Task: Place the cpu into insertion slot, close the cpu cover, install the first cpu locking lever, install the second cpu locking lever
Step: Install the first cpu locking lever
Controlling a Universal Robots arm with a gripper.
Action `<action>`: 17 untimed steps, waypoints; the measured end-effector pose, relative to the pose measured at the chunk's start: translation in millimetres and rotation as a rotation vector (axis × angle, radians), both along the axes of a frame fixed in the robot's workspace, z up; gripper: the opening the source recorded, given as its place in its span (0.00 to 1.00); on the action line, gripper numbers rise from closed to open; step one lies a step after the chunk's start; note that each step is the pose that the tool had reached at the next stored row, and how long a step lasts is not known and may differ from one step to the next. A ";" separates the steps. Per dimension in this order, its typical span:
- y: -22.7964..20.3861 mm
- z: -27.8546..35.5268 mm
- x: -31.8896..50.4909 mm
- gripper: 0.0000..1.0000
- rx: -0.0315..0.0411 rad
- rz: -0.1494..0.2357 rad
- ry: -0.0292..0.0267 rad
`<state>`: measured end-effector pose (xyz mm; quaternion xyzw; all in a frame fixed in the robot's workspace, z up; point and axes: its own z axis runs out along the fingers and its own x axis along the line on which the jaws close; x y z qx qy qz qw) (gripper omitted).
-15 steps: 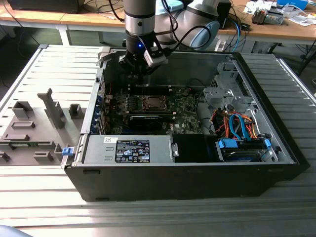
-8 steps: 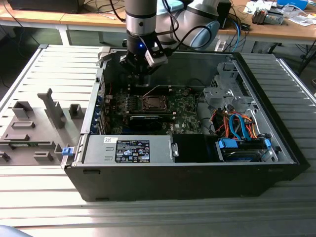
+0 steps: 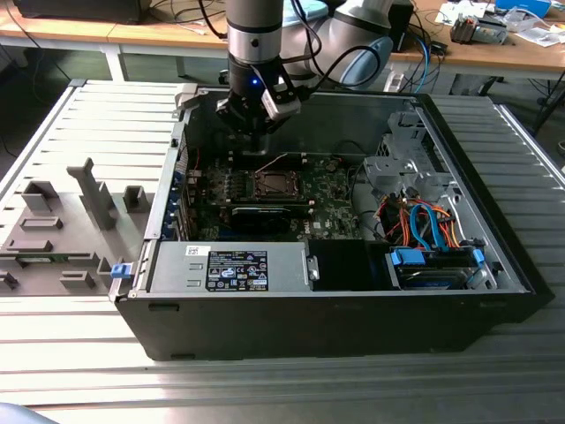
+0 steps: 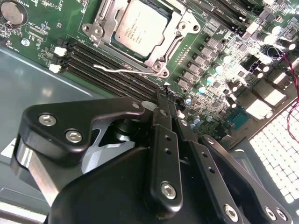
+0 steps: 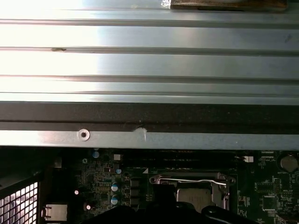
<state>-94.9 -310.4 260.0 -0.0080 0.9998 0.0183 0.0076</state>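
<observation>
My claw hangs over the motherboard, its black fingers pressed together with nothing between them. Clenched and empty, tips just short of the thin wire lever.

That lever is springy bare steel, slim and round. I judge it slippery and stiff enough to fight back, so the bent handle end is the place to push or hook, not the middle.

Just beyond it sits the cpu, already lying flat in the insertion slot. Its top is matt silver-grey metal, square, thin. Light and fragile, I'd say: best left untouched now.

The cpu cover appears folded down around the chip, a thin stamped frame, shiny, with a big square window. Sheet metal like that flexes, so any press belongs on its rim.

Beside the socket run long dark memory slots. In the exterior view, my claw is inside the open computer case, which rests on the ribbed metal surface.
</observation>
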 end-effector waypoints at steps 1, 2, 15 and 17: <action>0.0 0.0 0.5 0.11 0.0000 0.000 0.0000; 0.0 0.0 0.9 0.11 0.0000 0.000 0.0000; 0.0 0.0 6.8 0.11 0.0000 0.001 0.0000; 0.1 -0.4 9.2 0.11 0.0003 0.001 0.0002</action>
